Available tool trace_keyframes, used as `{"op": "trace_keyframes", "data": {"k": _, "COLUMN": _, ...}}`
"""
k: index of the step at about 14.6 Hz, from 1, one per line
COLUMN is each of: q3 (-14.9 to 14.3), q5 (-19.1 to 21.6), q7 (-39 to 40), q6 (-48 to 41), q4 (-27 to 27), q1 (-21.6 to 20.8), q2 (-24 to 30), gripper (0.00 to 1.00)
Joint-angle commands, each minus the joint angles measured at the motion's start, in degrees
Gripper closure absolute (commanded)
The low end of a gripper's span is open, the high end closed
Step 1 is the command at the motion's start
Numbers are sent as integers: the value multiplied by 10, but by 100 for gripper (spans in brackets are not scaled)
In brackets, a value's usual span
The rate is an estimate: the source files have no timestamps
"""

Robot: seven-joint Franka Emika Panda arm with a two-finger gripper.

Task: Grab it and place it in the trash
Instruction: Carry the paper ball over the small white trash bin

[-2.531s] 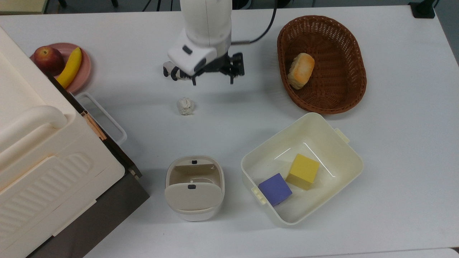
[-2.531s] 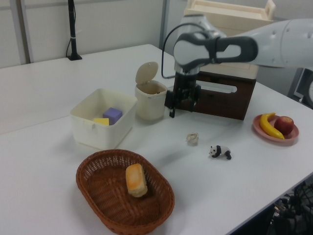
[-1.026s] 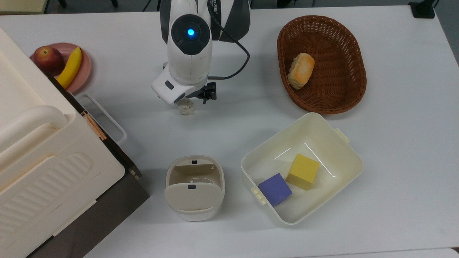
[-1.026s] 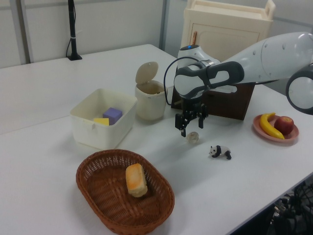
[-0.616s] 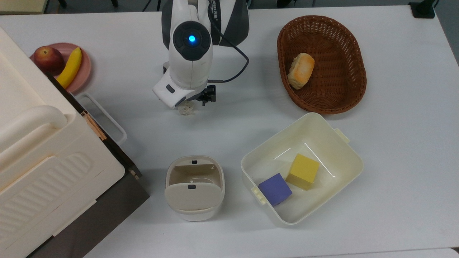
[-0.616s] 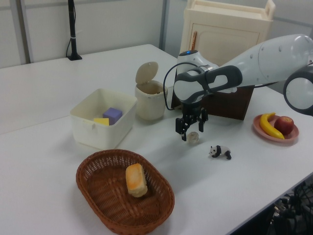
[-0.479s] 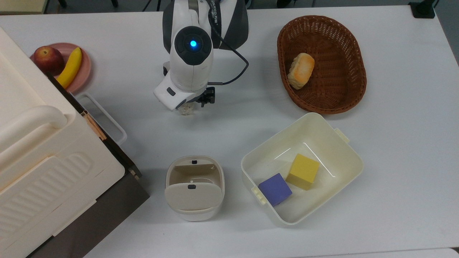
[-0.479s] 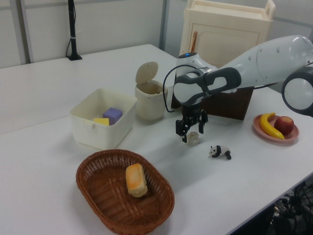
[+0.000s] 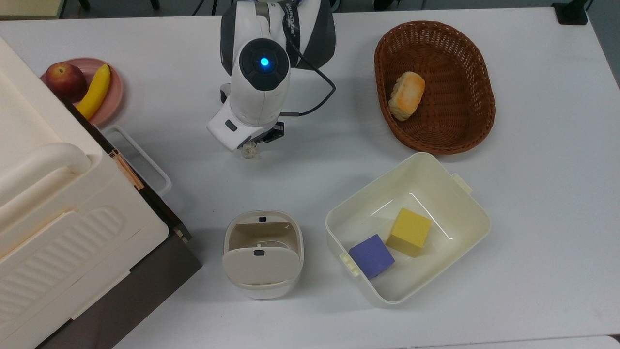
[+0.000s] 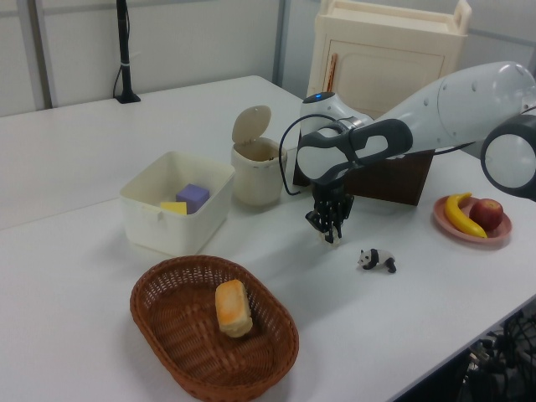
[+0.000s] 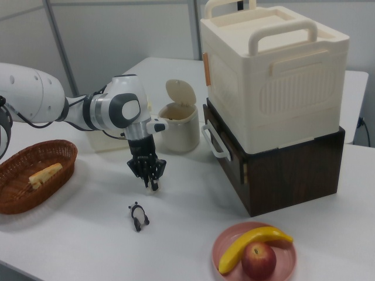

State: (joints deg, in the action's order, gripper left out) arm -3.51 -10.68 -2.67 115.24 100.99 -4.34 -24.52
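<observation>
The end effector [image 10: 332,235] is clamped on the small crumpled white paper wad [image 9: 250,152], low over the white worktop [image 9: 533,169].

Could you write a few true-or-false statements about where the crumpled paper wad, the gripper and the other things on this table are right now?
1. The gripper is closed on the crumpled white paper wad. True.
2. The small cream bin's swing lid is shut. False: it stands open.
3. The brown wicker basket holds a bread roll. True.
4. The cream rectangular tub holds a banana. False: it holds a yellow cube and a purple cube.
5. The panda figurine lies inside the basket. False: it stands on the table.
</observation>
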Motion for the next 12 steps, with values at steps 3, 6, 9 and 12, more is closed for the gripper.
{"op": "trace_keyframes", "data": {"k": 3, "q3": 0, "q5": -13, "q7": -66, "q6": 14, "q4": -14, "q1": -6, "q2": 9, "gripper": 84}}
{"op": "trace_keyframes", "data": {"k": 6, "q3": 3, "q5": -14, "q7": -100, "q6": 13, "q4": -52, "q1": -10, "q2": 13, "gripper": 84}}
{"op": "trace_keyframes", "data": {"k": 9, "q3": 5, "q5": -39, "q7": -150, "q6": 15, "q4": -112, "q1": -15, "q2": 15, "gripper": 84}}
{"op": "trace_keyframes", "data": {"k": 12, "q3": 16, "q5": -43, "q7": -147, "q6": 17, "q4": -149, "q1": -15, "q2": 13, "gripper": 84}}
